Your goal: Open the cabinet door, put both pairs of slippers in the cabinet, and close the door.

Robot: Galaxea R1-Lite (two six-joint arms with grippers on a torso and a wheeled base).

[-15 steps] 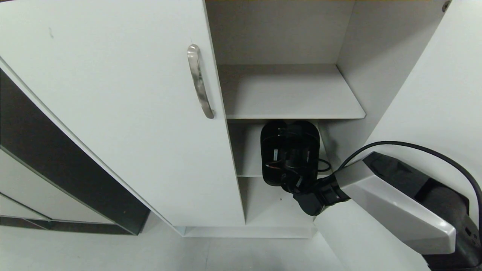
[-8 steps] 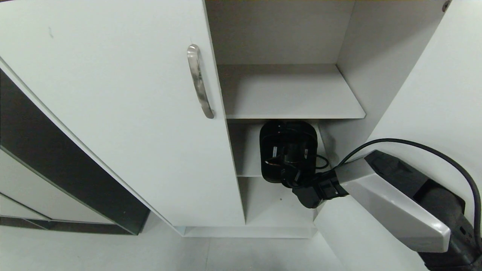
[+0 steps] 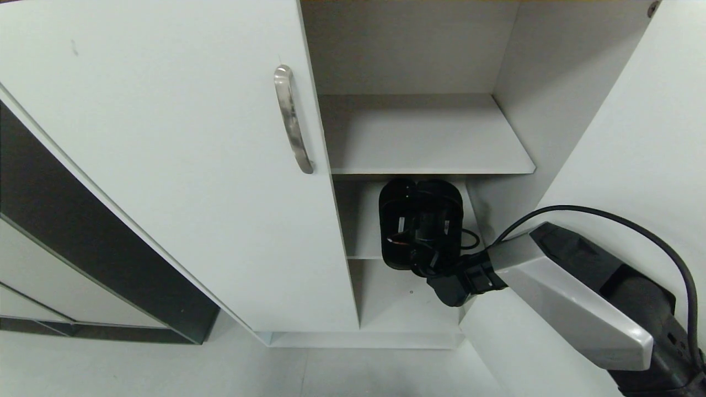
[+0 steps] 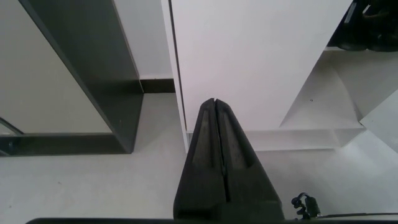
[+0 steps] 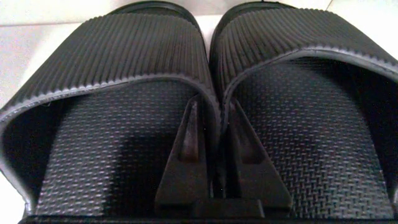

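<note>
Right gripper (image 5: 213, 118) pinches ribbed black rubber slippers (image 5: 137, 68) by their straps, five o'clock from the curved metal handle (image 3: 292, 118); left gripper (image 4: 214, 106) is pressed together, empty.

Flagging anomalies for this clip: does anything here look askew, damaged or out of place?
Nothing stands out. The pair of black ribbed slippers lies side by side, pinched at the inner edges by the right gripper, at the white cabinet's middle shelf.

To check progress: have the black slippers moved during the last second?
Yes. The slippers, in the right hand, shifted slightly left, toward the closed door.
</note>
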